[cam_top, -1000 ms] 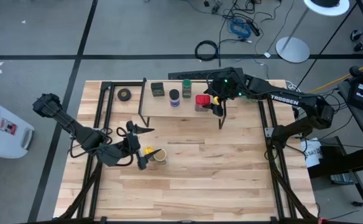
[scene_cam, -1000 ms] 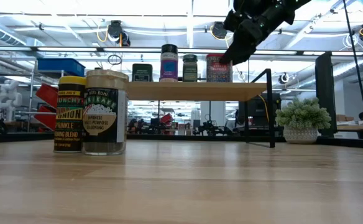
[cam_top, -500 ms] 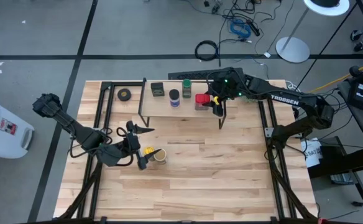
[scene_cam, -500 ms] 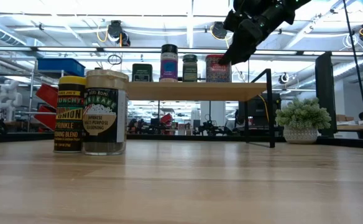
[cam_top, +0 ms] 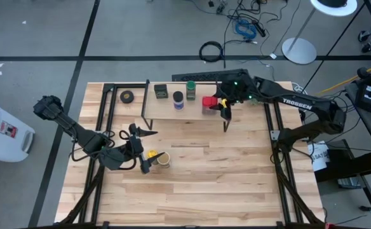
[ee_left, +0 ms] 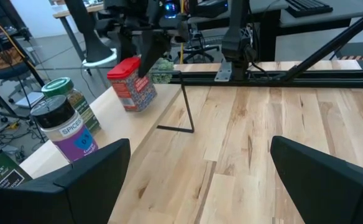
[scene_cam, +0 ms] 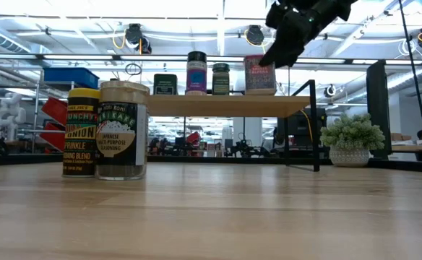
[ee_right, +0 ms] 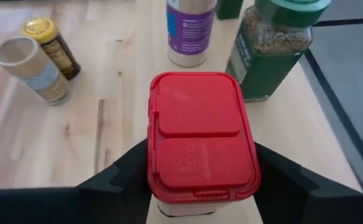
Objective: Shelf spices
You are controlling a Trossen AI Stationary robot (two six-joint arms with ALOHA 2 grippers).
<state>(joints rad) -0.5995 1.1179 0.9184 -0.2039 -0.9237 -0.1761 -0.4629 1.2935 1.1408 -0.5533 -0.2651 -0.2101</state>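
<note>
Red square tin (cam_top: 208,102) shifted slightly toward 3 o'clock along shelf (cam_top: 166,113), right pincer (cam_top: 223,105) clamped on it. Four spices up; yellow-lidded jar (cam_top: 151,154) & tan-lidded jar (cam_top: 164,159) left on table (cam_top: 236,184) by left pincer (cam_top: 142,149), spread wide.
</note>
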